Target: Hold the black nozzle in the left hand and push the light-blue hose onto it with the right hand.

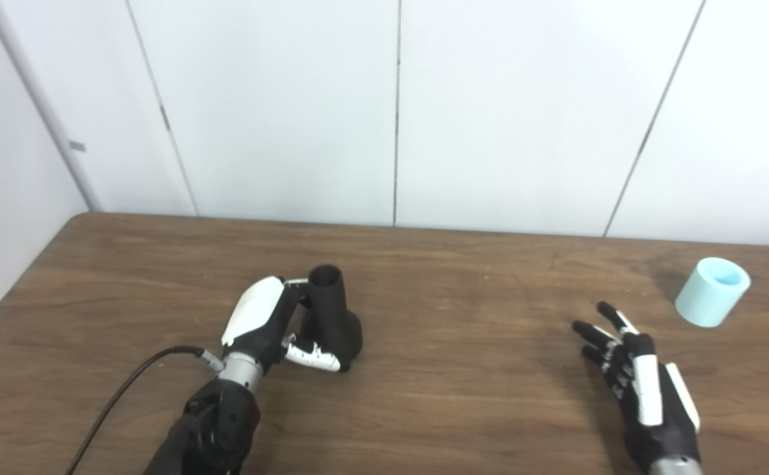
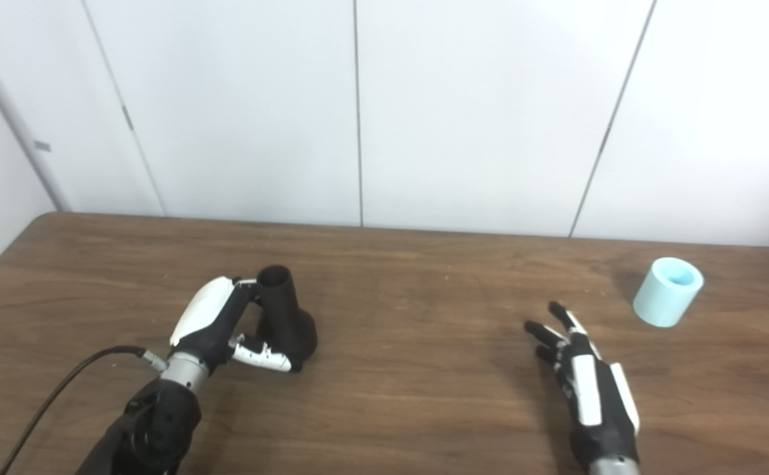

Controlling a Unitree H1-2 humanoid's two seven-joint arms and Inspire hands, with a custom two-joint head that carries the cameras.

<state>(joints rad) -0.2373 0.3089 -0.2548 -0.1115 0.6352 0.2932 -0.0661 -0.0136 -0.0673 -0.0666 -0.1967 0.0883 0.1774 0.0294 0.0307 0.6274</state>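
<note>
The black nozzle [image 1: 333,310] stands upright on the wooden table [image 1: 463,310], left of centre, narrow open end up. My left hand [image 1: 262,323] wraps its fingers and thumb around the nozzle's lower body. The light-blue hose [image 1: 713,291], a short hollow cylinder, stands upright at the far right of the table. My right hand [image 1: 635,376] is low over the table, fingers spread, empty, a short way to the near left of the hose and apart from it.
A black cable [image 1: 121,396] runs from my left wrist toward the near left edge. White wall panels [image 1: 398,112] stand directly behind the table's far edge. Bare wood lies between the two hands.
</note>
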